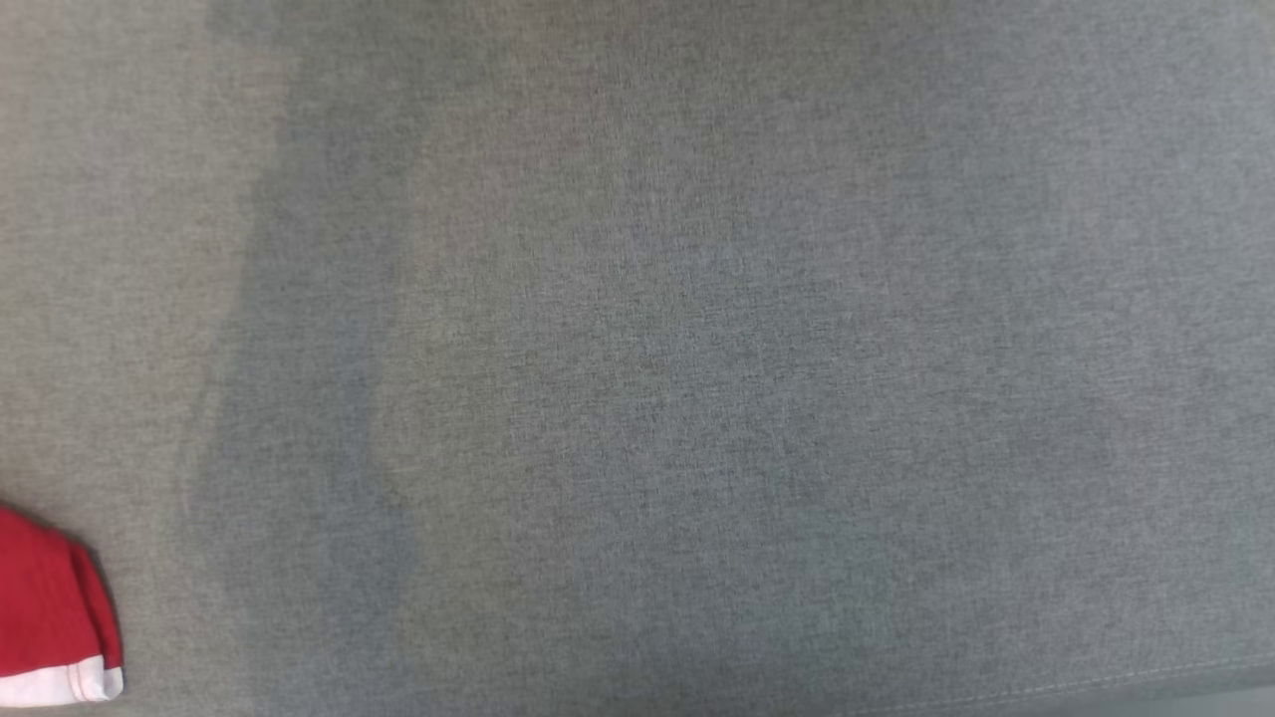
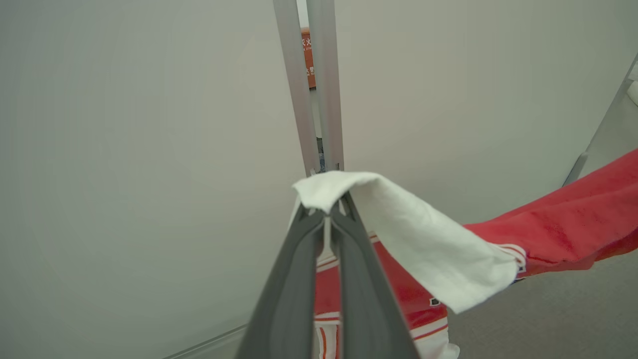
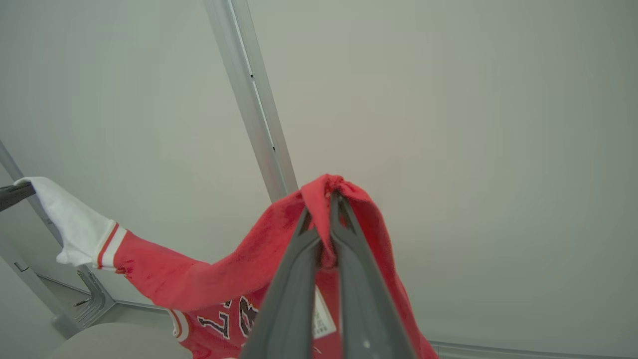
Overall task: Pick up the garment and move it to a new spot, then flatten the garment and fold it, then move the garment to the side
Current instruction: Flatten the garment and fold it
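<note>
On my left wrist camera, the left gripper (image 2: 326, 213) is pinched closed on a white end of the garment (image 2: 563, 224), whose red body stretches toward 3 o'clock. In the head camera, a red-and-white corner of another garment shows at 8 o'clock over the grey fabric surface (image 1: 697, 349); I can't be sure it touches. On the right wrist camera, the right gripper (image 3: 331, 199) is clamped on a red fold, with the numbered front hanging toward 6 o'clock
</note>
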You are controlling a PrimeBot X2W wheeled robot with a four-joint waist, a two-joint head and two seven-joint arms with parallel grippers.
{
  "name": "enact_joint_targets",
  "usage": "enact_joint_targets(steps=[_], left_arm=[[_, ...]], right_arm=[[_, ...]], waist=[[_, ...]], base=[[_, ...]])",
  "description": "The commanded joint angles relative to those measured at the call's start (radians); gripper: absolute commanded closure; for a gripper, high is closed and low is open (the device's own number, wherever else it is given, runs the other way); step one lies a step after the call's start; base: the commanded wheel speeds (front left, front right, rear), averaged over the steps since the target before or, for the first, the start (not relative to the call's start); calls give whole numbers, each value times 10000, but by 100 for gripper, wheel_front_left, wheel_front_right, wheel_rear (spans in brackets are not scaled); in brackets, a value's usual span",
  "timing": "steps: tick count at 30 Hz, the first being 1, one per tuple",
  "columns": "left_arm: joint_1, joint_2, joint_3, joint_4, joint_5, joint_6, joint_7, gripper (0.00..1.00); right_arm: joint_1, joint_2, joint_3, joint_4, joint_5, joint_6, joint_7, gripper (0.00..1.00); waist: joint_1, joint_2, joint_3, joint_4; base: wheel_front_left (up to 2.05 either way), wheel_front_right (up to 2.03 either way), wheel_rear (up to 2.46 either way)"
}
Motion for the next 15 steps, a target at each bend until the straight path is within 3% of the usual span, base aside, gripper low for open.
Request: enact_joint_targets(steps=[1, 6, 15], left_arm=[[725, 272, -261, -135, -403, -26, 86, 100], [3155, 1001, -1158, -938, -1767, -27, 618, 100], [7571, 3111, -2242, -3690, -4095, -27, 2408, 100]], right_arm=[[637, -138, 257, -94, 295, 0, 6, 100], [2948, -511, 1316, -506, 1243, 0, 269, 100], [6426, -1667, 3121, -2030, 2756, -1, 1489, 100]], waist=[[-1, 0, -681, 51], [-1, 0, -1904, 35], [-1, 0, -4024, -43]], base=[[0, 0, 0], [0, 0, 0], [0, 0, 0]])
